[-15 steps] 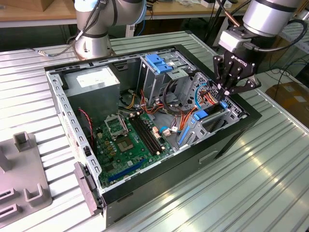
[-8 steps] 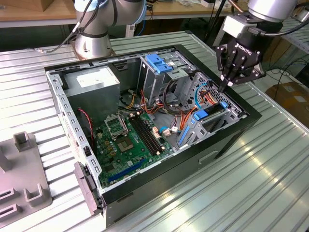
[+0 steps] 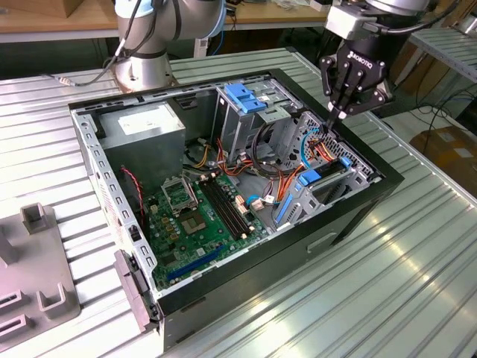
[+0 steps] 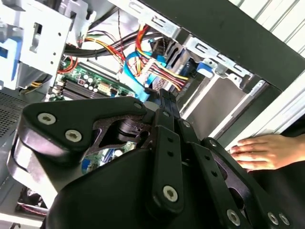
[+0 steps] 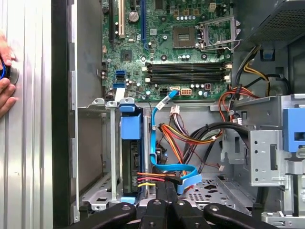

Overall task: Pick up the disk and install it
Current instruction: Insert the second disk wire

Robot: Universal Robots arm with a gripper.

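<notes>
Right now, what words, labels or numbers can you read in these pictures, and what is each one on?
Nothing can be quoted.
black gripper: white brand lettering on its body, left unread.
white sticker on the grey power-supply box: print too small to read.
green motherboard: white markings, too small.
grey metal disk in its blue carrier: no legible text.

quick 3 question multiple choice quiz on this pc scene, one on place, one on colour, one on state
1. The gripper hangs over: A the circuit board; B the drive bay end of the case; C the table outside.
2. The flat cable is: A blue; B green; C white.
3. The gripper's fingers are: A spread wide; B closed together; C clamped on a screw.
1 B, its tips point down near the disk in its bay. 2 A, the ribbon is blue. 3 B, the tips meet.
</notes>
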